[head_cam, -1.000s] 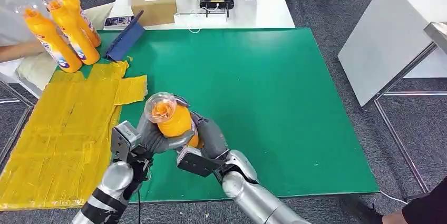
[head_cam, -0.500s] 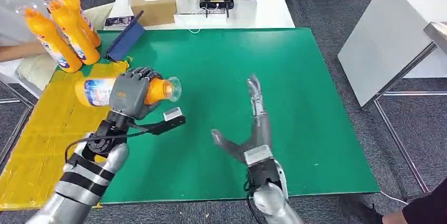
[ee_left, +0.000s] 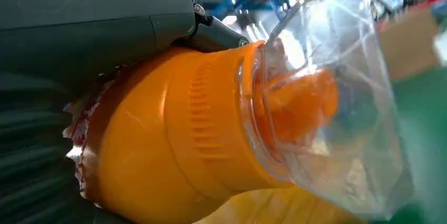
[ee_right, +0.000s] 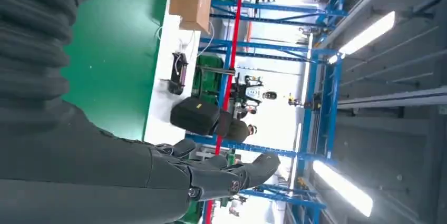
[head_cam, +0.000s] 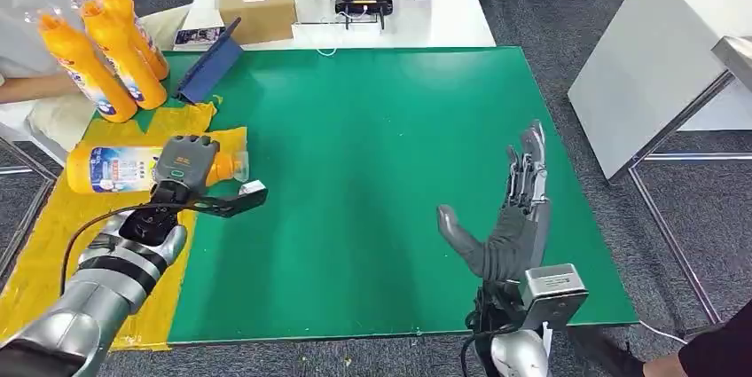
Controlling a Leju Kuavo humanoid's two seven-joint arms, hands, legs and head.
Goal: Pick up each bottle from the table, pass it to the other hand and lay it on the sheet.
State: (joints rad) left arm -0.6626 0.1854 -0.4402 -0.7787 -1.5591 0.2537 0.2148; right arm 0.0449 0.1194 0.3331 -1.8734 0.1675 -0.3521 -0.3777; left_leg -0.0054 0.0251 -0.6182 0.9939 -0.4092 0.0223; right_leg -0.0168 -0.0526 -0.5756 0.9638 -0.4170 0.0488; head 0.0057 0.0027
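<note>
Bottle point(head_cam: 124, 167): on side in left hand point(head_cam: 184, 167), gripped near neck, over sheet point(head_cam: 53, 244) for laying down. Right hand point(head_cam: 519, 217): fingers spread, holding nothing.

Head view was evenly lit and sharp, overhead light, soft faint shadows on the green mat point(head_cam: 381, 155). White tables point(head_cam: 417, 18) near clipped at top and right. Left wrist view was too close: bottle point(ee_left: 174, 145) soft, its clear cap point(ee_left: 337, 103) smeared with glare, upper right background blown out and blurred. Right wrist view had the hand point(ee_right: 105, 166) dark and underexposed at left, ceiling strip lights point(ee_right: 363, 34) glaring, far centre washed out white.
</note>
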